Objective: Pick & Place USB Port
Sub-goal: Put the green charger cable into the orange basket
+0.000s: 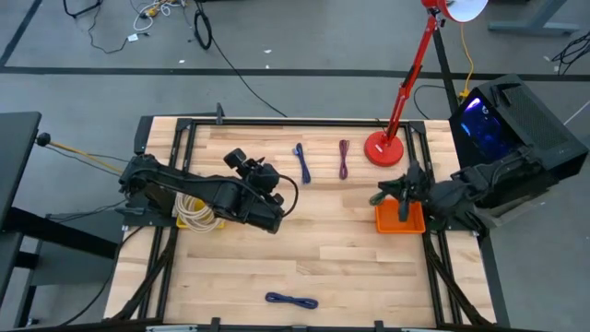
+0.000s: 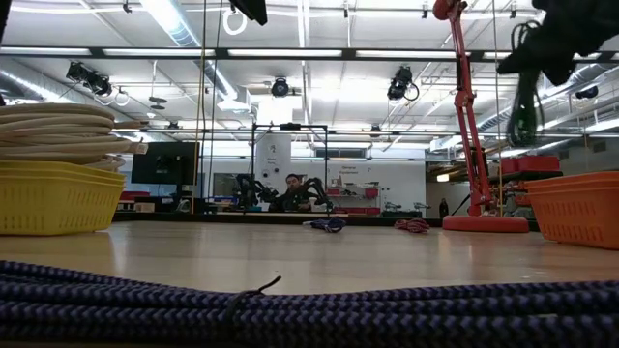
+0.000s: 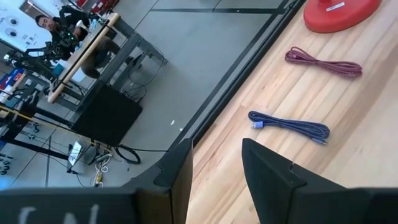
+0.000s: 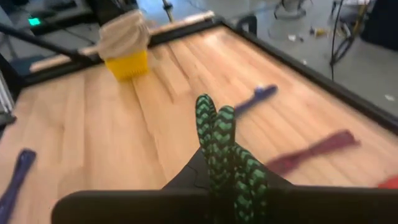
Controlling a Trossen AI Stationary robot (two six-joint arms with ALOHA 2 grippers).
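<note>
The right tool [image 1: 385,195] is closed on a green-and-black cable [image 4: 219,146], its bundled loops standing up between the two fingers in the right wrist view. From above, this tool hangs at the edge of the orange bin [image 1: 400,220] on the right side of the table [image 1: 304,258], so the cable seems about to be dropped in; whether anything already lies in the bin cannot be told.

The left tool [image 3: 214,174] is open and empty, raised over the middle of the table beside the yellow basket [image 1: 196,221] of cream cord.

Three cables are still loose on the wood: a blue cable [image 1: 302,162] and a maroon cable [image 1: 344,158] lying side by side near the far edge, next to the red lamp base [image 1: 384,148], and a second blue cable [image 1: 291,300] alone near the front edge. Judged from this, one cable is mid-transfer and most of the sorting is still to do.
</note>
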